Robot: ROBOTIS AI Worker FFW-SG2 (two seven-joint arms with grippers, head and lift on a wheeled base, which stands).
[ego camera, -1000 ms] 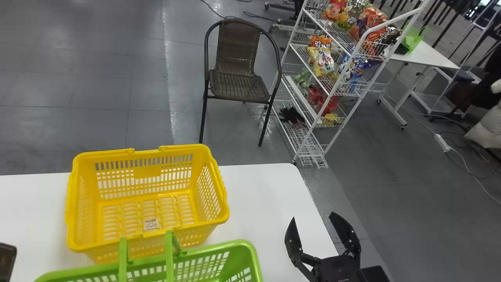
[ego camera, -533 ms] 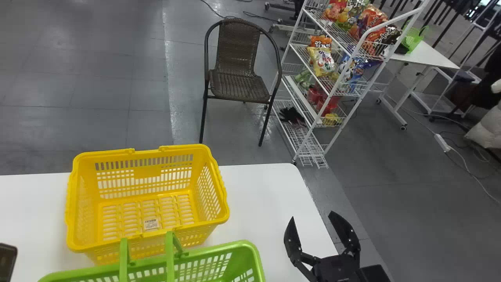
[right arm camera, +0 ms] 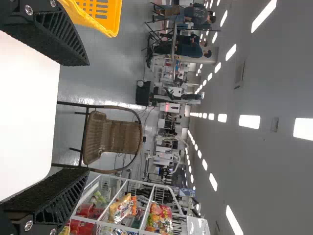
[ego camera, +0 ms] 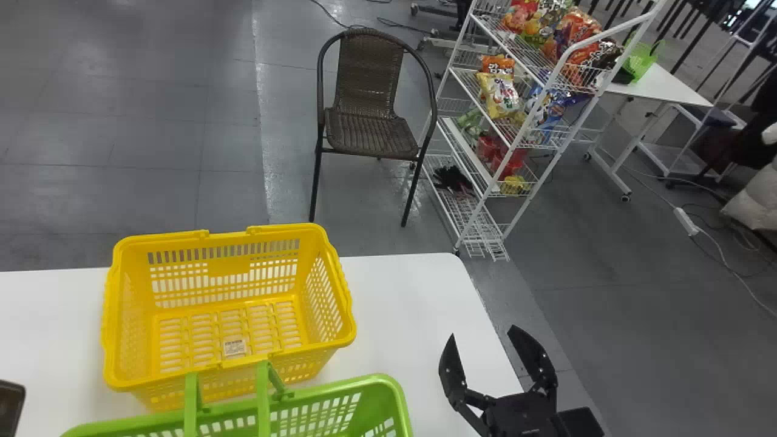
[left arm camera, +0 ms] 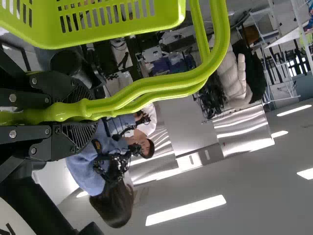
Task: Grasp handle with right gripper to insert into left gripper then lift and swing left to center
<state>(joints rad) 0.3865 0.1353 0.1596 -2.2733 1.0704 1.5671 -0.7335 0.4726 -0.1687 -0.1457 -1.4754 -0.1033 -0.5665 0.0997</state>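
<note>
Tapers, on the right gripper (ego camera: 484,331), to curved black fingers (ego camera: 452,367) with ribbed sides (right arm camera: 61,29) and silver screws (right arm camera: 29,9). Squares off beside the right gripper into a black block (ego camera: 580,423). Repeats black, ribs and screws left of it, on the left gripper (left arm camera: 88,116).

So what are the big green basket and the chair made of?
The big green basket looks like smooth plastic, with shiny highlights and neat slots. The chair has a dull brown woven seat, maybe wicker or plastic strips; its thin, dark frame is probably painted metal.

Bright ceiling lights (right arm camera: 250,121), floor (right arm camera: 105,73) glare
</note>
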